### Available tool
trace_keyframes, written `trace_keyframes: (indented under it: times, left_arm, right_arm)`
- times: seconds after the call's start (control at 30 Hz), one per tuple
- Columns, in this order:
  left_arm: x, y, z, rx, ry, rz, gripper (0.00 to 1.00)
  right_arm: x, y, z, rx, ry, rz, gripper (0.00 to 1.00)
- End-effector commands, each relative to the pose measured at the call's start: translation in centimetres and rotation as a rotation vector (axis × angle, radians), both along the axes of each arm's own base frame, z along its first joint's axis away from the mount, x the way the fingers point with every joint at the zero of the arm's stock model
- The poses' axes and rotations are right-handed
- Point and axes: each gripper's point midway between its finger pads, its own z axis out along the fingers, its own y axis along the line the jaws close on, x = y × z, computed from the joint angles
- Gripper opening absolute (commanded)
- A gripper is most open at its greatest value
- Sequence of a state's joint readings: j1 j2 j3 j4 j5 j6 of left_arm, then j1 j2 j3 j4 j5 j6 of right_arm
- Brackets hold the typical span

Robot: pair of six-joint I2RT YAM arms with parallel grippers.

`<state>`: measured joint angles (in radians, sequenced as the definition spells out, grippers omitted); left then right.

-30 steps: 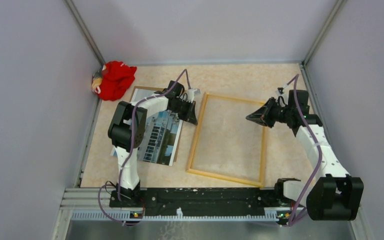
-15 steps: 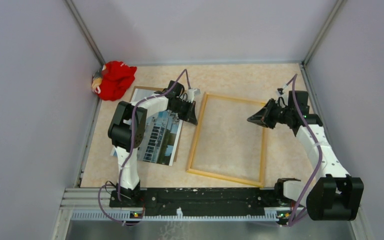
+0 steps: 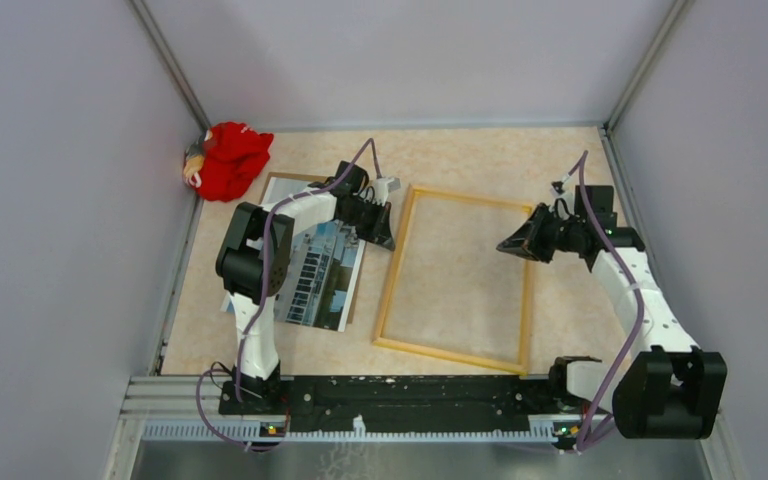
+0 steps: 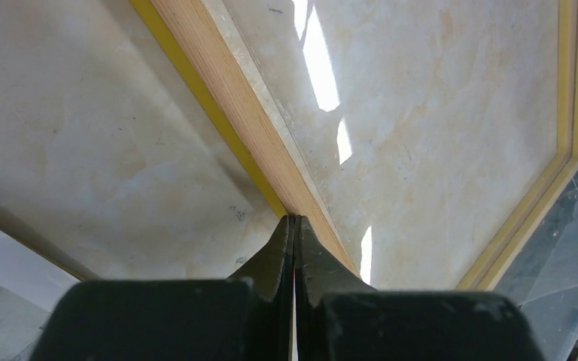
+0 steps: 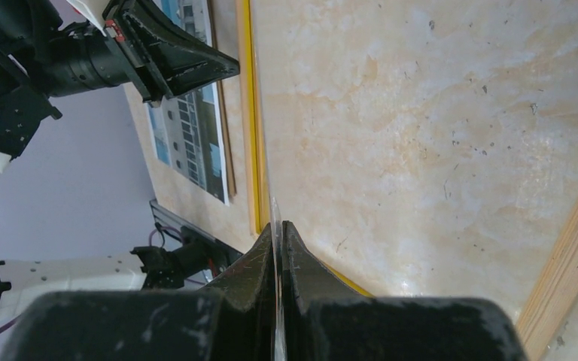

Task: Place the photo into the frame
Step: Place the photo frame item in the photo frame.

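**Both grippers pinched shut at the frame, photo sitting off to the side: what could go wrong**

The left gripper [image 4: 293, 222] is fully closed with nothing in it. Its tip is right at the frame's [image 3: 392, 280] left rail near the far corner, and it looks like it's touching. The right gripper [image 5: 277, 229] is closed too, with a thin clear sheet pinched in it. It hangs over the frame's right side.

The frame lies flat on the desk [image 3: 460, 150], wood side up. The photo [image 3: 325, 275] is just left of it, picture up, lying on a brown board [image 3: 285, 180] and partly under the left arm. A red cloth thing [image 3: 228, 160] sits in the far left corner.

My worries:
- A sideways nudge from that closed tip probably skates the frame across the desk.
- The print is thin and flat, so pinching an edge may crease it or drag the board along.
- It likely has to go in face down.

I can't read any brand, label or writing anywhere.
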<state>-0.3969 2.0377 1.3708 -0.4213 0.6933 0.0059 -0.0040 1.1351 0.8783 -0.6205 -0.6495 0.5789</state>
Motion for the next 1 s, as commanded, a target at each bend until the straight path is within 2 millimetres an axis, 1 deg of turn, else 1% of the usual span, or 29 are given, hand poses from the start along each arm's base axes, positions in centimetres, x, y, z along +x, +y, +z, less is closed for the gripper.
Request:
trace_keyframes:
  times: [0.0,0.23,0.4,0.7,0.8,0.97]
  left_arm:
    - [-2.2,1.1,-3.1,0.082,0.100,-0.011,0.00]
    - [-2.1,1.1,-3.2,0.085,0.096,-0.012,0.00]
    - [-2.2,1.2,-3.3,0.087,0.099,-0.013,0.00]
    - [-2.3,1.3,-3.4,0.088,0.094,-0.014,0.00]
    - [-2.3,1.2,-3.3,0.087,0.092,-0.015,0.00]
    - [-2.3,1.3,-3.3,0.088,0.089,-0.016,0.00]
  right_arm:
    - [-0.2,1.0,0.9,0.050,0.001,0.053,0.00]
    - [0.0,2.2,1.8,0.159,-0.012,0.056,0.00]
    - [0.5,2.6,2.5,0.217,-0.022,0.045,0.00]
    - [1.4,3.5,4.5,0.342,-0.043,0.022,0.00]
    - [1.7,3.5,4.7,0.354,-0.045,0.010,0.00]
    - [1.7,3.7,4.2,0.355,-0.038,0.000,0.00]
